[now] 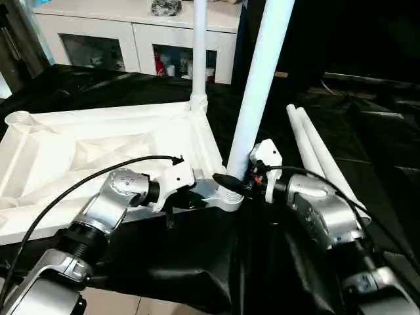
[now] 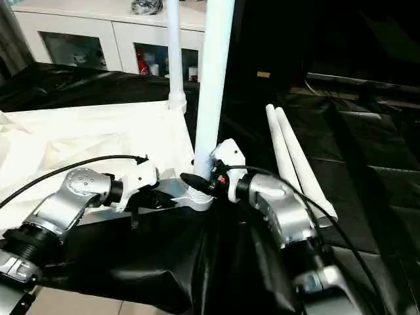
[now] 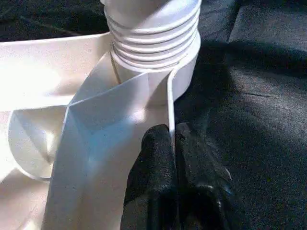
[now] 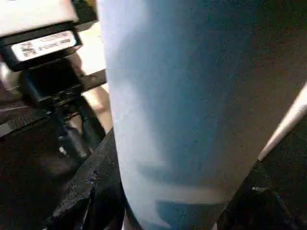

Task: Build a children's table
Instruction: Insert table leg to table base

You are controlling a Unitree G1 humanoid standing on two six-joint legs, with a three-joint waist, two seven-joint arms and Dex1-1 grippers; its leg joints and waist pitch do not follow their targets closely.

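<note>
Both grippers at the near corner of the upturned tabletop

Tabletop [image 1: 79, 147] lies ribbed side up on black cloth [image 1: 367, 144], a round socket at each corner that can be seen. Two legs stand upright in sockets: far leg [image 1: 199, 46] at the far right corner, near leg [image 1: 259, 85] at the near right corner, leaning slightly. Two loose legs [image 1: 321, 154] lie side by side on the cloth to the right, apart from the tabletop.

Left gripper [image 3: 173, 158] is clamped on the thin edge wall of the tabletop just beside the near socket; left wrist view shows both black fingers [image 3: 153, 172] pressed against the wall from either side, threaded collar of the leg right behind. Right gripper [image 1: 231, 184] sits around the base of the near leg, fingers on both sides of the tube in the right wrist view, jaws spread to the tube's width, grasping it.

A white sticker [image 4: 43, 45] with small print on the left gripper's body shows in the right wrist view, text unreadable. White cabinet [image 1: 131, 39] with glass doors stands behind; labels on the items inside too small to read
</note>
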